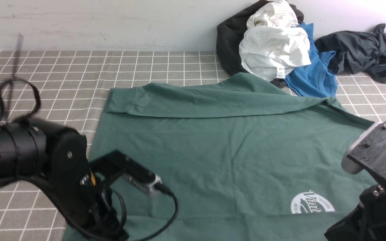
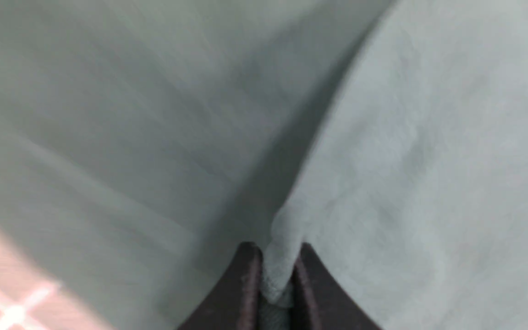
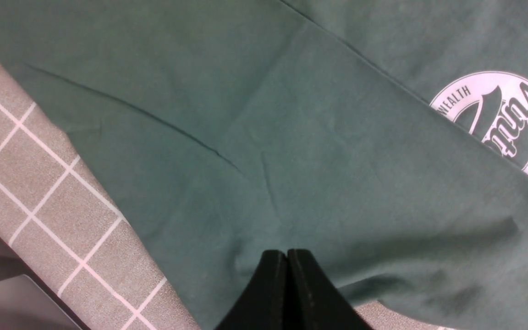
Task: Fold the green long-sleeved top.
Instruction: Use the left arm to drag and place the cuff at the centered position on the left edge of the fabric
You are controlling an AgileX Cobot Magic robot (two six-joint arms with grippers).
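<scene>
The green long-sleeved top (image 1: pixel 219 144) lies spread over the checked table, with one sleeve (image 1: pixel 196 98) folded across its far edge and its round white logo (image 1: pixel 312 202) near the front right. My left arm (image 1: pixel 62 174) reaches down at the top's near left corner, and its fingers are hidden in the front view. In the left wrist view my left gripper (image 2: pixel 277 272) is shut on a pinched ridge of the green cloth (image 2: pixel 429 137). My right gripper (image 3: pixel 287 256) is shut on nothing, held above the top near the logo (image 3: pixel 507 119).
A heap of clothes sits at the back right against the wall: a white garment (image 1: pixel 273 50), a bright blue tee (image 1: pixel 310 77), a black piece (image 1: pixel 230 36) and a dark grey garment (image 1: pixel 360 53). Grey checked tablecloth (image 1: pixel 62 73) shows at the left and back.
</scene>
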